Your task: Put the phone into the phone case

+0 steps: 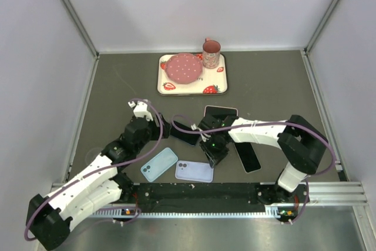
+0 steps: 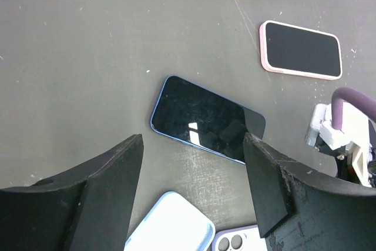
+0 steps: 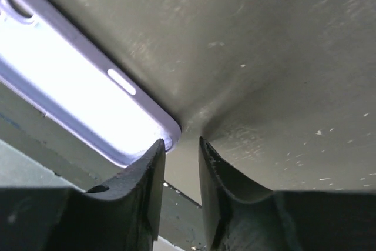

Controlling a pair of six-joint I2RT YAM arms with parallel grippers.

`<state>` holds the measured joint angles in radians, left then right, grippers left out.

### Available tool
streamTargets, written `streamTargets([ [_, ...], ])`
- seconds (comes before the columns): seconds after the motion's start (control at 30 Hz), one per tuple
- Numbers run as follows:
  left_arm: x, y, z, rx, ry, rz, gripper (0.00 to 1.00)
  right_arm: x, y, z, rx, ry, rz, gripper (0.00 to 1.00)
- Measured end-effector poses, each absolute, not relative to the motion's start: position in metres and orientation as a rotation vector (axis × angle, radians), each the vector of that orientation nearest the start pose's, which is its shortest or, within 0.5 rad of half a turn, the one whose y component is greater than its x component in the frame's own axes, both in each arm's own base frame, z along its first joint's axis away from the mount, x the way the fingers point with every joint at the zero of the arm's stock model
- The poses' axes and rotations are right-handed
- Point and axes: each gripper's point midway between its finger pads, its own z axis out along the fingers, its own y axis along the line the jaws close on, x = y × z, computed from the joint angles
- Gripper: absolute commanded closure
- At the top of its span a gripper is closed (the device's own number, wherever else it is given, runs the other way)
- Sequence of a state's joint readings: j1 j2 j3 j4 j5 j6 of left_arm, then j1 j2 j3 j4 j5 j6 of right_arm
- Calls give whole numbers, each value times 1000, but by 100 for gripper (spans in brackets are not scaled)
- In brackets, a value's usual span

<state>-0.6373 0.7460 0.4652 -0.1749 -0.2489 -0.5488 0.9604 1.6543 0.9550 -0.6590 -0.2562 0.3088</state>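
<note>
A dark phone with a blue edge (image 1: 185, 133) lies face up on the table, and it fills the middle of the left wrist view (image 2: 205, 119). A light blue case (image 1: 158, 164) and a lilac case (image 1: 194, 171) lie near the front edge, both also low in the left wrist view (image 2: 170, 227) (image 2: 238, 240). My left gripper (image 2: 192, 142) is open and empty, above the table between the phone and the cases. My right gripper (image 3: 181, 140) is low at the lilac case's (image 3: 76, 86) right corner. Its jaws stand a narrow gap apart, with one fingertip (image 3: 154, 151) over the case's inside corner.
A pink-cased phone (image 1: 220, 111) (image 2: 301, 49) lies behind the arms. A black phone (image 1: 248, 157) lies right of the right gripper. A strawberry tray (image 1: 192, 90) at the back holds a pink plate (image 1: 183, 67) and a cup (image 1: 211, 54). A black rail (image 1: 235, 191) runs along the front.
</note>
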Motion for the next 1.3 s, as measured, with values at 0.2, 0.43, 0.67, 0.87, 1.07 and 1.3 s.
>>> streamTargets([
  [0.2, 244, -154, 134, -62, 2070, -492, 26, 116, 261, 14, -1016, 2897, 436, 84],
  [0.43, 246, -157, 131, -56, 2077, -491, 26, 118, 260, 13, -978, 2906, 401, 100],
  [0.67, 247, -159, 120, -31, 2113, -471, 26, 123, 258, 13, -915, 2936, 377, 100],
  [0.87, 250, -161, 115, -14, 2126, -461, 26, 141, 248, 14, -803, 2963, 381, 100],
  [1.07, 253, -165, 108, -3, 2148, -454, 26, 179, 222, 17, -684, 2907, 246, 100],
  [1.3, 256, -174, 98, 34, 2182, -468, 26, 218, 186, 28, -565, 2804, 34, 100],
])
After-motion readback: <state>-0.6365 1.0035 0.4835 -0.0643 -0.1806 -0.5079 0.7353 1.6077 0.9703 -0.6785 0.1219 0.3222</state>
